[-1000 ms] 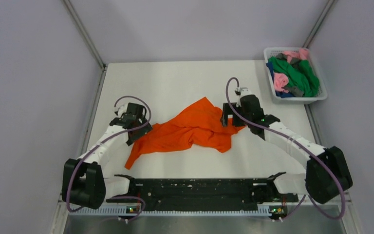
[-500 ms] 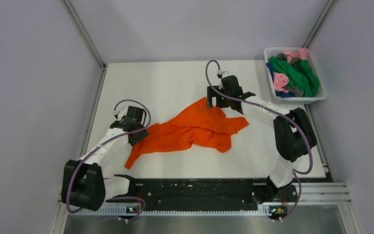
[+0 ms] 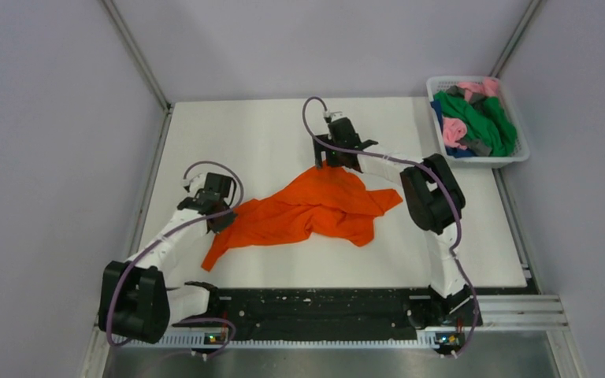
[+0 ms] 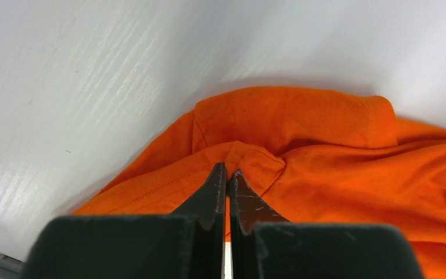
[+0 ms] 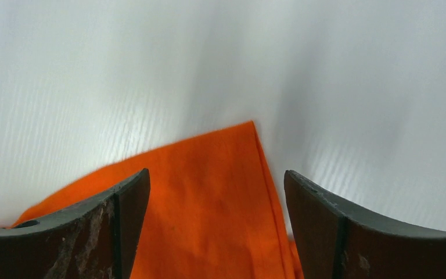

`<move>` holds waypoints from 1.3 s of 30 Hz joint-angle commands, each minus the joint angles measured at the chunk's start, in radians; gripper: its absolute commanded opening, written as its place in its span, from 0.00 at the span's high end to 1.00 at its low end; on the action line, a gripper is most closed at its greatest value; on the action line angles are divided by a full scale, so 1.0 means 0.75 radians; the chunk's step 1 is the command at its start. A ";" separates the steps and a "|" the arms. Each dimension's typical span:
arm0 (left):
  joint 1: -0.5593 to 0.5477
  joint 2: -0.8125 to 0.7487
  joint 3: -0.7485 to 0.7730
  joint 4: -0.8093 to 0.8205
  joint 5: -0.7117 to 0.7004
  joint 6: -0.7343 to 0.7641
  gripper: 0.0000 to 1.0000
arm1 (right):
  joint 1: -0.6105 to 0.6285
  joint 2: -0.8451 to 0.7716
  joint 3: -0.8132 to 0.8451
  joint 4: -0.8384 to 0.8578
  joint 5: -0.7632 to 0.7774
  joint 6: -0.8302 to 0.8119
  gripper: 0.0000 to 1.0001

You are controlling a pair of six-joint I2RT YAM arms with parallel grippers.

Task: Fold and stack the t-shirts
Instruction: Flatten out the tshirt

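A bright orange t-shirt [image 3: 307, 209] lies crumpled in the middle of the white table [image 3: 283, 130]. My left gripper [image 3: 224, 219] is at its left edge, shut on a raised fold of the orange cloth [image 4: 302, 145]; in the left wrist view the fingertips [image 4: 218, 174] pinch that fold. My right gripper [image 3: 325, 163] hovers over the shirt's far pointed corner [image 5: 232, 151]. It is open [image 5: 216, 180], with the corner lying between its fingers and not gripped. Other t-shirts in green [image 3: 480, 118], pink and blue fill the basket.
A white mesh basket [image 3: 520, 153] stands at the table's back right corner. Grey walls and metal frame posts close in the table at the left, back and right. The black rail with the arm bases runs along the near edge [image 3: 323, 303].
The left gripper closed on the shirt's left edge. The right arm swung away from the shirt's right side to its far corner, with its jaws narrowing slightly.
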State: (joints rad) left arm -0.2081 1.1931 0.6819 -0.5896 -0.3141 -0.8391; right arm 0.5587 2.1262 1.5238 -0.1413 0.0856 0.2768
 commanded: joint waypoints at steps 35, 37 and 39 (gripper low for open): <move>0.003 -0.893 0.707 0.119 0.324 0.271 1.00 | 0.128 -1.387 -0.034 -0.095 0.504 -0.278 1.00; 0.003 -0.872 0.780 0.184 0.453 0.268 1.00 | 0.128 -1.451 0.060 -0.188 0.349 -0.225 1.00; 0.003 -0.840 0.866 0.223 0.593 0.266 1.00 | 0.128 -1.496 0.150 -0.265 0.192 -0.180 1.00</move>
State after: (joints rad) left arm -0.2111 0.5304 1.2282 -0.5488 -0.0555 -0.6727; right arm 0.6594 1.0618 1.5169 -0.2142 0.4206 0.1070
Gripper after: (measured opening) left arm 0.020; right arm 0.015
